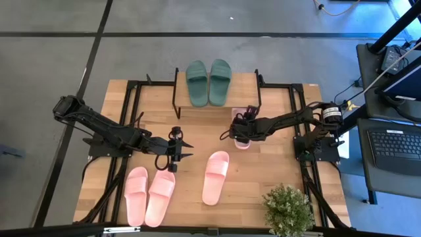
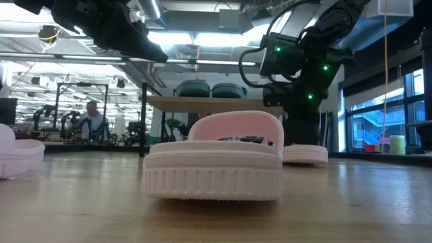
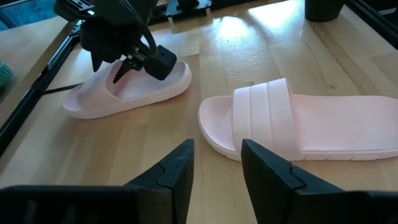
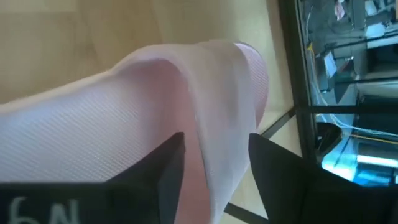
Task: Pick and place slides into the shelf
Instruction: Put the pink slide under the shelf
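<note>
The shelf (image 1: 245,84) stands at the table's far middle with a dark green pair of slides (image 1: 208,81) on its plank top. A pink slide (image 1: 243,142) lies on the table just in front of the shelf's right end. My right gripper (image 1: 241,130) is over it, open, with one finger on each side of the slide's strap (image 4: 211,112). My left gripper (image 3: 217,165) hovers open and empty left of centre, near a second pink slide (image 3: 305,124). Two more pink slides (image 1: 148,195) lie side by side at the near left. My right gripper has the pink slide's strap edge (image 4: 214,155) between its two fingers, coming slanting down from the table's right side. I cannot tell whether the fingers touch the strap. The slide lies sole down on the table (image 3: 124,99).
A potted plant (image 1: 287,209) stands at the table's near right corner. Black frame rails (image 1: 131,99) run along both sides of the table. The single pink slide (image 2: 212,162) lies at the near middle. A person (image 2: 91,121) sits far off in the room.
</note>
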`<act>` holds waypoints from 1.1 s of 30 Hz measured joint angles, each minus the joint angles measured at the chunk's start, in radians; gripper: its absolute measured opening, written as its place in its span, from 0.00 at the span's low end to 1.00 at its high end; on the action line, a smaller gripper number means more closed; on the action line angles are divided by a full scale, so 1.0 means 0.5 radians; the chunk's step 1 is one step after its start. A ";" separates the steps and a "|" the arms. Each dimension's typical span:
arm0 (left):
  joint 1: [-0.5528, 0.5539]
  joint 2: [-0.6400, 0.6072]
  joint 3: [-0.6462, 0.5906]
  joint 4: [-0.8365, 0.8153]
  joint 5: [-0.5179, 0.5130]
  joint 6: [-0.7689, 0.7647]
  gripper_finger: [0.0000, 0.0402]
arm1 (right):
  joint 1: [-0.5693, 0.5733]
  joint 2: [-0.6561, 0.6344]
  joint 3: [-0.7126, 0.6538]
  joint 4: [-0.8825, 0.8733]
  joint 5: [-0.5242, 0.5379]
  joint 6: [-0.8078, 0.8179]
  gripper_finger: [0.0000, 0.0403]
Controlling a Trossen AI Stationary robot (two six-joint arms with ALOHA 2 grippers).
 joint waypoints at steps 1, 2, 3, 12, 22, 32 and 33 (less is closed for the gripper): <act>0.000 -0.001 0.000 0.000 0.000 -0.018 0.31 | 0.000 0.000 0.000 -0.003 -0.025 0.053 0.46; 0.000 0.000 0.000 0.000 0.000 -0.033 0.31 | 0.000 0.000 0.001 -0.007 -0.056 0.113 0.46; 0.000 0.000 0.000 0.000 0.000 -0.039 0.31 | 0.000 0.000 0.001 -0.015 -0.079 0.177 0.47; 0.001 0.000 0.000 0.000 0.000 -0.041 0.31 | 0.000 0.000 0.002 -0.024 -0.096 0.596 0.47; 0.001 0.000 0.000 0.000 0.000 -0.041 0.31 | 0.046 0.000 0.023 -0.069 -0.100 0.602 0.47; 0.001 0.000 0.000 0.000 0.001 -0.044 0.31 | 0.142 0.000 0.224 -0.296 -0.113 0.619 0.47; 0.001 -0.001 0.000 0.000 0.001 -0.055 0.31 | 0.147 0.000 0.236 -0.326 -0.137 0.641 0.47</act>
